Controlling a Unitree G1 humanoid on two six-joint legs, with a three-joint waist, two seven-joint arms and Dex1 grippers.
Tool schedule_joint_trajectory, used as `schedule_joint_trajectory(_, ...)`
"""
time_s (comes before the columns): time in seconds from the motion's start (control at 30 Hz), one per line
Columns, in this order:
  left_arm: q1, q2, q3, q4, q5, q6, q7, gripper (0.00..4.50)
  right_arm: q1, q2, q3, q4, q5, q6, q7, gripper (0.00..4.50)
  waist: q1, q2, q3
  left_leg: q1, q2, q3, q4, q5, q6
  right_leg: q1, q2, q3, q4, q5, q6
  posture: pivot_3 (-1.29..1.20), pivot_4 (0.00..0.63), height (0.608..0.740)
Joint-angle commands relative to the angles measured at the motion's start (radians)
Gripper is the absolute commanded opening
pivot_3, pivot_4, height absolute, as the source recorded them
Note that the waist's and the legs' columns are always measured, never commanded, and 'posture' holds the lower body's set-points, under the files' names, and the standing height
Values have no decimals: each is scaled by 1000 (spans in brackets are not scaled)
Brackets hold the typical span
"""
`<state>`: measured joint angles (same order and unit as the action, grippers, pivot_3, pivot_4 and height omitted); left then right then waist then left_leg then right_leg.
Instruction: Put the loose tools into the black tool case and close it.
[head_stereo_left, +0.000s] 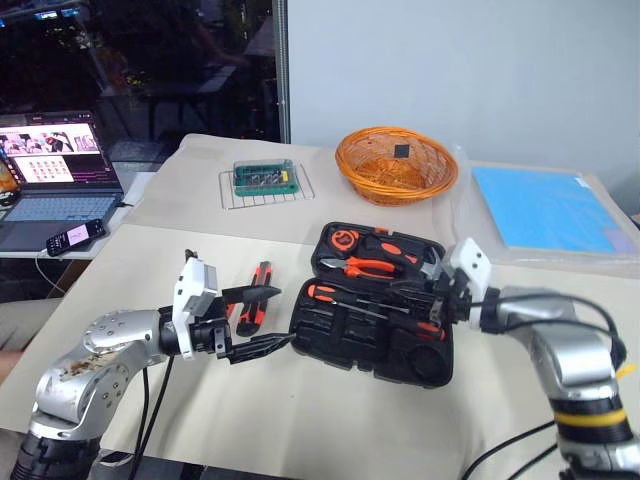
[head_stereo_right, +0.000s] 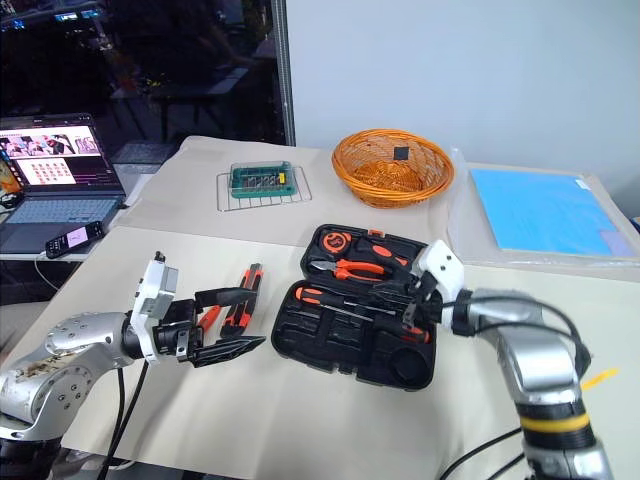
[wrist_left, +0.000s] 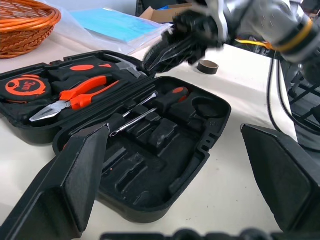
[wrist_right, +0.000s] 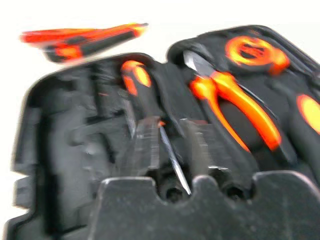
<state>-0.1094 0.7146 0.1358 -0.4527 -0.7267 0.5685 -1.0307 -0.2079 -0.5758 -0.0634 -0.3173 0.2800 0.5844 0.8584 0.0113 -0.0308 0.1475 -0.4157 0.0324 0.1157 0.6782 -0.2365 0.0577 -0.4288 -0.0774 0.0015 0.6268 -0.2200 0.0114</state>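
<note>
Your left hand (head_stereo_left: 262, 320) hovers over the bench (head_stereo_left: 330, 420), fingers spread wide and empty, pointing at the open black tool case (head_stereo_left: 375, 345). Just beyond it, an orange-and-black utility knife (head_stereo_left: 253, 297) lies on the bench beside the case, its long axis running away from you. Across the case, your right hand (head_stereo_left: 432, 296) hangs closed over the near tray, gripping nothing you can make out. Inside that tray, two black-and-orange screwdrivers (wrist_left: 150, 107) lie side by side, shafts aimed opposite ways, one handle toward your left, the other toward your right. Orange-handled pliers (head_stereo_left: 372, 266) sit in the lid half, lying crosswise.

From the left wrist view you also get a small beige tape roll (wrist_left: 207, 66) on the bench past the case. An orange wicker basket (head_stereo_left: 396, 163) stands at the back.
</note>
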Motion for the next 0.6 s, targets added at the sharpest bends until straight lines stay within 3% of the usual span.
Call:
schedule_joint_trajectory(0.03, 7, 11, 24, 0, 1, -33, -12, 4500, 89, -15, 91, -36, -99, -100, -53, 21, -1, 0, 0, 0, 0, 0, 0, 0, 0, 0, 0, 0, 0, 0, 0, 0, 150, 740)
schedule_joint_trajectory(0.13, 12, 12, 18, 13, 25, -44, -2, 4500, 105, -61, 267, 96, -281, -255, -58, 21, -12, 0, -1, 2, 0, 2, 0, 0, -1, 0, 0, 2, 1, 0, 0, 0, 150, 740)
schedule_joint_trajectory(0.23, 28, 12, 19, 26, 58, -65, 8, 4500, 71, -78, 294, 182, -358, -342, -97, 21, -20, -5, -4, 13, 1, 2, 0, -3, -7, 6, 0, 0, 0, -3, 5, 0, 150, 740)
schedule_joint_trajectory(0.37, 45, -22, 69, 28, 64, -43, 125, 4500, 54, -2, 160, 137, -216, -380, -133, 21, -21, -8, -5, 16, 2, 2, 0, -4, -9, 7, -3, -2, 0, -4, 5, 0, 150, 740)
schedule_joint_trajectory(0.5, 76, -93, 144, -6, 59, 76, 388, 4500, 101, -11, -13, -114, 148, -240, -2, 21, -16, -2, -1, 10, 2, 2, 0, -4, -9, 5, -15, -11, 1, 3, 0, 0, 150, 740)
schedule_joint_trajectory(0.57, 69, -82, 173, -4, 67, 152, 472, 4500, 104, -48, -22, -182, 202, -172, 15, 631, -14, -1, 1, 7, 1, 2, -1, -3, -6, 3, -15, -11, 1, 5, 5, 0, 150, 740)
schedule_joint_trajectory(0.6, 57, -90, 189, -12, 57, 206, 537, 4500, 115, -86, -45, -220, 250, -146, 48, 697, -14, -2, 1, 6, 2, 1, 0, 1, -1, 4, -14, -13, 1, 6, 6, 0, 150, 740)
